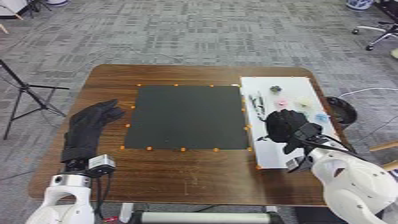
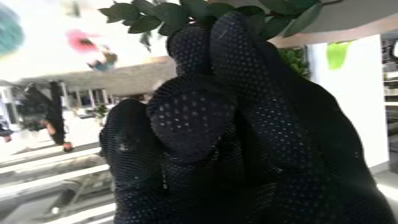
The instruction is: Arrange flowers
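At the pick-up step, a leafy sprig (image 2: 169, 12) is pinched by the right hand (image 1: 284, 125), probably to be carried left to the dark mat (image 1: 187, 117) next.

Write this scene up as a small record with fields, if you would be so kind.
surface: brown wooden table
centre: dark mat, orange marks around it
right side: white sheet bearing pink flower, blue flower
left robot hand: nearly closed, left of mat
right robot hand: over white sheet
green leaves: by right robot hand; grip unclear
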You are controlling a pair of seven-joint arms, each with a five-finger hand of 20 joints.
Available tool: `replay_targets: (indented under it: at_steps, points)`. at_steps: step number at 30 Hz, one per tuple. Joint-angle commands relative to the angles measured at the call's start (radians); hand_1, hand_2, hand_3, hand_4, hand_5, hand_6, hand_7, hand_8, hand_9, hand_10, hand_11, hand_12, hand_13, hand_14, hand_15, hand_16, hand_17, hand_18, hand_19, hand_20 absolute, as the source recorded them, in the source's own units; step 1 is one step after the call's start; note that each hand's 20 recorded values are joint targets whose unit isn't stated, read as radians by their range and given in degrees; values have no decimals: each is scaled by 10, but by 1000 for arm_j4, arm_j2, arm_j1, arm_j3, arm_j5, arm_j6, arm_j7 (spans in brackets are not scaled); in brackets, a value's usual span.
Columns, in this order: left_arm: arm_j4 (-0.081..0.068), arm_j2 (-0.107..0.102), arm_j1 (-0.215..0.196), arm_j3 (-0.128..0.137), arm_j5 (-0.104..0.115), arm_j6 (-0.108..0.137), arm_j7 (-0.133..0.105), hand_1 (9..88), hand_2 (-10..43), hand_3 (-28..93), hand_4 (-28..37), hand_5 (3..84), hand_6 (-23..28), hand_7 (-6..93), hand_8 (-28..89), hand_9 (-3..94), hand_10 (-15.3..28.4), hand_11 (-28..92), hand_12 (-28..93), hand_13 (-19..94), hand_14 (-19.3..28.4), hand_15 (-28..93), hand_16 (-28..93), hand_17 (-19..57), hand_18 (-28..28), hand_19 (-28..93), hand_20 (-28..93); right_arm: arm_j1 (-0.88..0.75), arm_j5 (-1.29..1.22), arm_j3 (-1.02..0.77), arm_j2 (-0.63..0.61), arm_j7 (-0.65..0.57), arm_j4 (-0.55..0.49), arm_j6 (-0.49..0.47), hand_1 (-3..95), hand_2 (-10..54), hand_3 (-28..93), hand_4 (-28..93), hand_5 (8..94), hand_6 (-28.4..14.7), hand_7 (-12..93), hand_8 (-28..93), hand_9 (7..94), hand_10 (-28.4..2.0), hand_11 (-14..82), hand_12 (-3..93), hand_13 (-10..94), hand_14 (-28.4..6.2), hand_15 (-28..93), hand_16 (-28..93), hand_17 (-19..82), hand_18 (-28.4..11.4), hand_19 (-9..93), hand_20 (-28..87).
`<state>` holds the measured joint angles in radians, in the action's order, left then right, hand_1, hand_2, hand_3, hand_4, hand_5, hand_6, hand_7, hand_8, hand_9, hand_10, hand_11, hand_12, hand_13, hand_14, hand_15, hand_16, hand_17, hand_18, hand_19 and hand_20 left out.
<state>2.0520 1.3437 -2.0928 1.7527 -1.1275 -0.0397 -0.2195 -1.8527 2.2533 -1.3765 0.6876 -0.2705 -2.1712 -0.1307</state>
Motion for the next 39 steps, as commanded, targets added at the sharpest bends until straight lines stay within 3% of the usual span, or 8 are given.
replay_targets:
  at_steps: [1, 7, 13, 17, 22, 26, 29, 39]
  points:
    - [-24, -33, 19, 4, 36, 25, -2, 304, -27, 648, -195, 533, 30, 203, -67, 523, 146, 293, 188, 419, 193, 315, 27, 65, 128, 108, 190, 299, -15, 230, -87, 118, 39, 25, 680, -95, 552, -85, 670, -35, 439, 183, 821, -107, 151, 543, 871, -20, 549, 372, 571, -130, 879, 555]
    - [-64, -76, 58, 12, 64, 63, -10, 269, 5, 650, -222, 534, 31, 202, -67, 521, 147, 291, 187, 415, 193, 295, 22, 68, 128, 108, 187, 593, -46, 465, -65, 162, 129, 12, 678, -95, 554, -86, 670, -34, 443, 178, 821, -106, 152, 545, 872, -18, 550, 373, 574, -127, 881, 554]
    - [-93, -96, 67, 30, 101, 114, -17, 242, 20, 664, -258, 535, 33, 199, -66, 521, 149, 289, 186, 412, 190, 285, 25, 69, 127, 109, 187, 784, -37, 634, 33, 210, 227, 3, 677, -95, 556, -87, 667, -32, 450, 174, 822, -105, 152, 545, 872, -18, 550, 374, 575, -126, 882, 553]
    - [-114, -103, 70, 32, 126, 147, -19, 224, 28, 669, -275, 535, 34, 199, -65, 521, 150, 288, 186, 405, 188, 268, 23, 71, 127, 109, 186, 856, -18, 702, 118, 264, 304, -16, 676, -95, 556, -89, 666, -31, 454, 173, 822, -104, 152, 544, 873, -18, 550, 374, 575, -126, 883, 552]
    - [-155, -115, 75, 37, 155, 176, -13, 194, 54, 669, -282, 536, 37, 193, -66, 520, 153, 270, 177, 387, 179, 217, 15, 73, 123, 97, 180, 888, 15, 740, 234, 299, 392, -24, 674, -95, 559, -90, 665, -30, 458, 171, 823, -104, 152, 545, 872, -17, 550, 375, 575, -126, 885, 552]
    - [-191, -138, 96, 25, 156, 199, 5, 168, 129, 668, -282, 537, 41, 165, -64, 524, 157, 248, 161, 369, 166, 161, 13, 74, 115, 84, 174, 909, 56, 754, 334, 337, 473, -26, 673, -95, 562, -94, 664, -29, 461, 168, 823, -103, 151, 544, 872, -17, 551, 376, 574, -125, 885, 553]
    - [-192, -131, 81, 35, 151, 180, 10, 172, 193, 649, -283, 536, 42, 153, -61, 524, 158, 239, 156, 365, 160, 139, 16, 73, 110, 81, 172, 903, 79, 761, 399, 330, 503, -21, 671, -95, 564, -95, 663, -29, 464, 166, 822, -102, 153, 546, 872, -17, 551, 376, 574, -125, 885, 554]
    - [-216, -148, 128, 5, 153, 194, 8, 182, 222, 647, -283, 533, 39, 154, -62, 524, 158, 236, 156, 368, 160, 138, 20, 73, 109, 83, 172, 893, 219, 729, 601, 397, 663, -46, 670, -95, 565, -98, 661, -27, 470, 160, 822, -101, 151, 547, 872, -16, 555, 376, 573, -125, 886, 555]
